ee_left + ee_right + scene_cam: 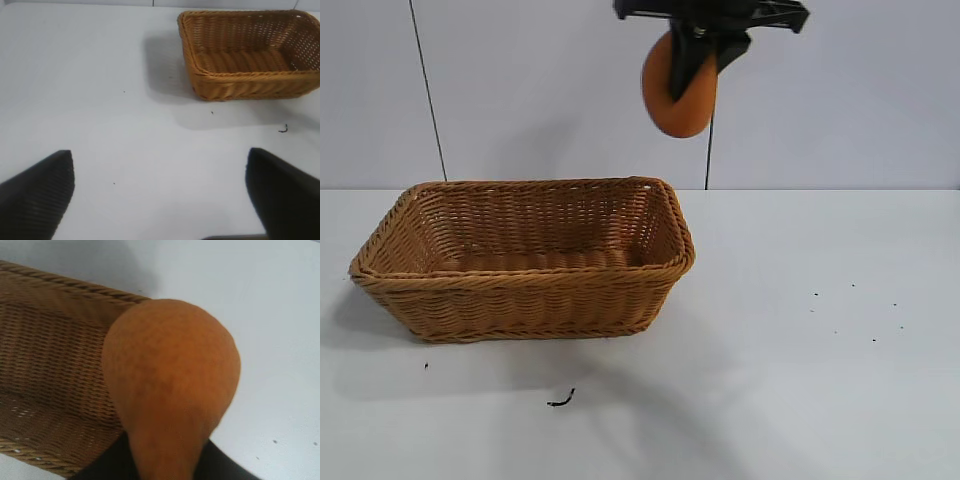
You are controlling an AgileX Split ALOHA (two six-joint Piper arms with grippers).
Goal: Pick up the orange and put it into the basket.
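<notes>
The orange hangs high in the air, held by my right gripper, which is shut on it above the basket's right end. In the right wrist view the orange fills the middle, with the basket below and to one side. The tan wicker basket stands empty on the white table at the left. It also shows in the left wrist view. My left gripper is open and empty above bare table, well away from the basket.
A small dark curled scrap lies on the table in front of the basket. Tiny dark specks dot the table at the right. A grey wall stands behind.
</notes>
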